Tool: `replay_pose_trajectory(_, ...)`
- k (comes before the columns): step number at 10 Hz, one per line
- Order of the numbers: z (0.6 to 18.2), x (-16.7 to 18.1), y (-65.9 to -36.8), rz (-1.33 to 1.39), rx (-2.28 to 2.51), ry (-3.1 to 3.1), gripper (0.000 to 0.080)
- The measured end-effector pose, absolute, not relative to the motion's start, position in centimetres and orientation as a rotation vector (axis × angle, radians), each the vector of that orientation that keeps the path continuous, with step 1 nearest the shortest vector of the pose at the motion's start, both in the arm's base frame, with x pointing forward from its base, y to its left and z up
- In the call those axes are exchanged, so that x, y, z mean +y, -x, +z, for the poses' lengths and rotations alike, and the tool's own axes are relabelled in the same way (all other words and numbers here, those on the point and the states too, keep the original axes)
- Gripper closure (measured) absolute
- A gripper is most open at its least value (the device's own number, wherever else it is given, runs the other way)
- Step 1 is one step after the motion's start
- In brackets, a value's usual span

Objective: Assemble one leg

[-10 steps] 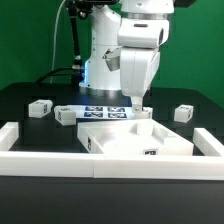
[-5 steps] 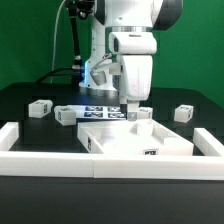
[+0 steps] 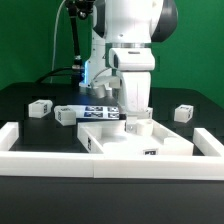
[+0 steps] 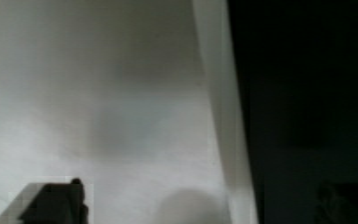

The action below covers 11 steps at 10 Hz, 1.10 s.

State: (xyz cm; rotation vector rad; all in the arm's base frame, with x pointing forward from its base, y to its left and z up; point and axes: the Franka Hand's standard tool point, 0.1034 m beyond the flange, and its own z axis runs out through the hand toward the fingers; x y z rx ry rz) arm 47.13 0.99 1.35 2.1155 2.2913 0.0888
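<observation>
Centre of the exterior view, just over the far rim of the panel point(image 3: 135, 143): claw point(image 3: 132, 114) sits low, tips down on either side of the white edge, beside the marker board point(image 3: 98, 112).

Change over the last second: the arm has shifted toward the exterior view's left and dropped steadily. A second ago the claw hung higher and further right; half a second ago it was part-way down. Nothing on the desk point(image 3: 30, 92) has moved in that time.

Claw state: the wrist view is blurred, but the fingertips point(image 4: 51, 203) show as dark shapes set wide apart. Between them is only pale panel surface and its straight edge against the dark desk. Reads as spread apart, holding nothing.

Leg positions:
- right leg point(image 3: 183, 113): loose at the exterior view's right, mid-height, well apart from the claw.
- middle leg point(image 3: 65, 115): just off the marker board's left end.
- far-left leg point(image 3: 40, 108): beyond the middle leg.

None is touched. A small white block sits just under the claw; cannot tell whether it is a loose part or part of the panel.

Judgement: the descent aims at the panel rim, not at a leg. It is probably a grip to set the panel against the white fence point(image 3: 100, 163) first. Leg pickup and fitting not yet begun; task is early.
</observation>
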Motion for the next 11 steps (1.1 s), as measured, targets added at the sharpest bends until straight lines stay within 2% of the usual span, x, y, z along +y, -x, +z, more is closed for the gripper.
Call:
replay_pose_trajectory(3,0.76,0.04,-46.63,0.071,2.277,-2.142,0.0150)
replay_pose_trajectory(4,0.75,0.02,-46.62,0.070,2.277,-2.143,0.0247)
replay_pose_trajectory(5,0.75,0.01,-46.62,0.070,2.277,-2.143,0.0395)
replay_pose_trajectory(6,0.74,0.01,-46.62,0.070,2.277,-2.143,0.0395)
replay_pose_trajectory(8,0.72,0.05,-46.59,0.069,2.279,-2.142,0.0735)
replay_pose_trajectory(11,0.71,-0.07,-46.59,0.067,2.272,-2.148,0.0739)
